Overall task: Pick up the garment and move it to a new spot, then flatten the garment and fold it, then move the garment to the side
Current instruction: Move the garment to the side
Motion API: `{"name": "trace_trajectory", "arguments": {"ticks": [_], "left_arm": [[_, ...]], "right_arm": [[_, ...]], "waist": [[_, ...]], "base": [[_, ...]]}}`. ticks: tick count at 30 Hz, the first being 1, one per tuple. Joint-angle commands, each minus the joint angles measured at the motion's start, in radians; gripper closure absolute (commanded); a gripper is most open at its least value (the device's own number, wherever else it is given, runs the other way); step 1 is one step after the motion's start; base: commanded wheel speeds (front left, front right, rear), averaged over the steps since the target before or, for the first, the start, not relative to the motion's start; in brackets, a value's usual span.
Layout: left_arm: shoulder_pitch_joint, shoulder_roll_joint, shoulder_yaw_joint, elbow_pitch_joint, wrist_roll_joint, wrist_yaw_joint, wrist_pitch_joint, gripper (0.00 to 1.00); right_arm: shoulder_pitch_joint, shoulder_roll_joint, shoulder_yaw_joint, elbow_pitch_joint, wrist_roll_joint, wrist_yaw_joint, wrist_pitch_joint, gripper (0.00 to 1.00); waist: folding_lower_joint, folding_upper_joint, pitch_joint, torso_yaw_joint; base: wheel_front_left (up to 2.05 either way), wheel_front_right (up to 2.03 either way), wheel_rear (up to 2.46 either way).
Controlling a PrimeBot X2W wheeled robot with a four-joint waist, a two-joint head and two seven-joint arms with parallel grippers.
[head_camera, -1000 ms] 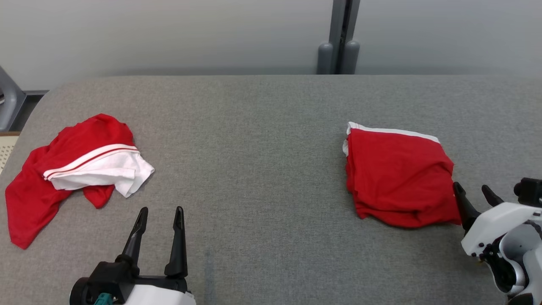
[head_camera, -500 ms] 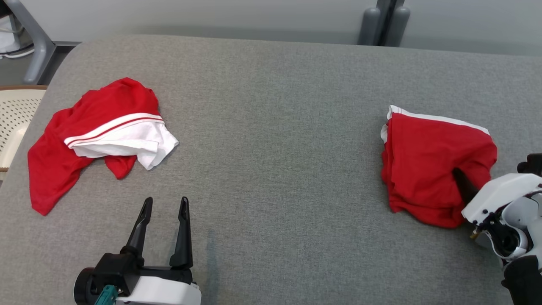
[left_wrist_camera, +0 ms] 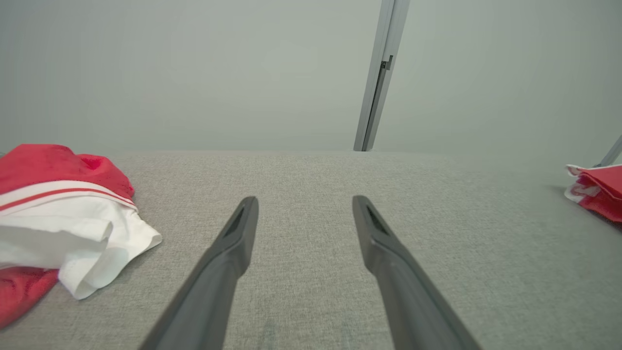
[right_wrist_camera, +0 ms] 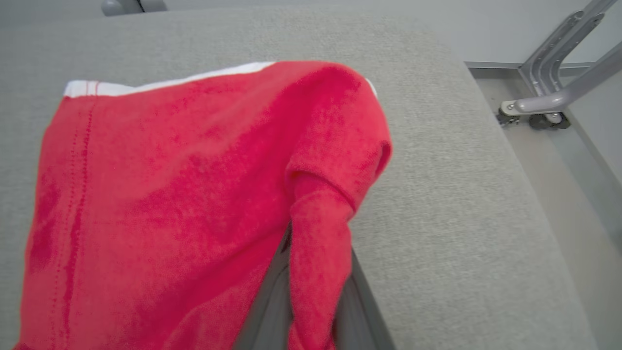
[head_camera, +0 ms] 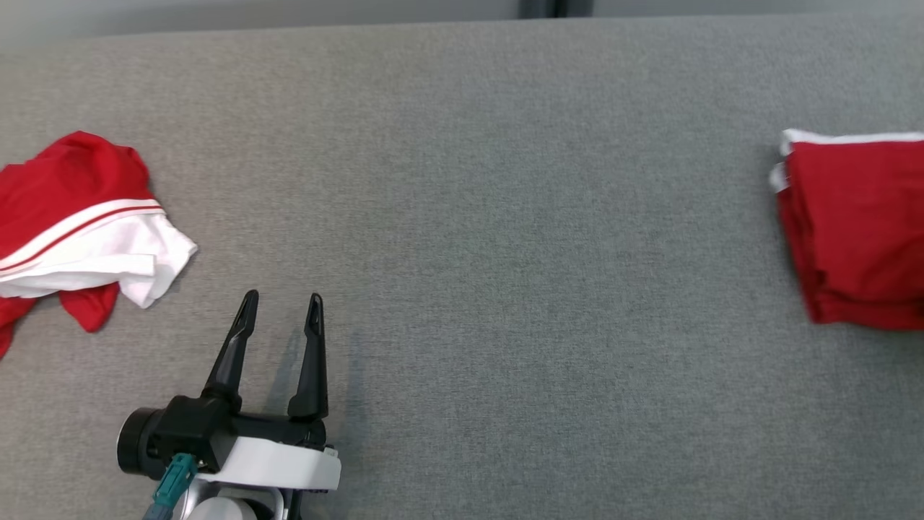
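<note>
The right tool [right_wrist_camera: 317,253] is clamped on a pinched fold of the folded red garment [right_wrist_camera: 170,184], which lies at the right end of the grey surface [head_camera: 505,217]; the left tool [head_camera: 282,300] gapes wide, empty, near a crumpled red-and-white garment [head_camera: 79,224]

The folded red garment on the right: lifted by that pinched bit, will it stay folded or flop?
Probably floppy: the folded red garment drapes and puckers over the right tool pinching a bunched fold. Lifted from there, its loose layers would likely sag open. It looks thin, so probably light.
</note>
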Motion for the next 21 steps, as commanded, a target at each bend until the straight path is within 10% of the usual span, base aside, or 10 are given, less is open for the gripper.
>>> {"name": "trace_trajectory", "arguments": {"ticks": [1,10,12,13,14,21], "left_arm": [[-0.021,0.004,0.001,-0.003,0.007,-0.005,-0.002,0.00],[-0.026,0.004,-0.020,-0.001,0.014,-0.009,-0.002,0.00],[-0.022,0.004,-0.017,-0.001,0.014,-0.006,-0.002,0.00],[-0.020,0.004,-0.016,-0.001,0.013,-0.004,-0.002,0.00],[-0.018,0.004,-0.015,-0.003,0.010,-0.001,-0.002,0.00],[0.007,0.004,0.029,-0.014,-0.021,0.011,-0.002,0.00]], "right_arm": [[-0.032,-0.027,0.008,0.014,-0.035,0.000,-0.009,1.00],[-0.200,-0.142,0.008,0.208,-0.310,0.000,-0.107,1.00],[-0.221,-0.148,-0.004,0.242,-0.356,0.000,-0.141,0.54],[-0.231,-0.154,-0.015,0.263,-0.378,0.000,-0.155,0.54],[-0.249,-0.155,-0.036,0.302,-0.421,0.000,-0.172,0.00],[-0.246,-0.061,-0.179,0.256,-0.461,0.000,-0.468,0.00]], "waist": [[0.0000,-0.0001,0.032,-0.028],[0.0000,-0.0001,0.054,-0.020],[0.0000,-0.0001,0.055,-0.016],[0.0000,-0.0001,0.056,-0.015],[0.0000,-0.0001,0.057,-0.012],[0.0000,-0.0001,-0.031,-0.035]], "base": [[0.00,0.00,0.00],[0.00,0.00,0.00],[0.00,0.00,0.00],[0.00,0.00,0.00],[0.00,0.00,0.00],[0.00,0.00,0.00]]}}
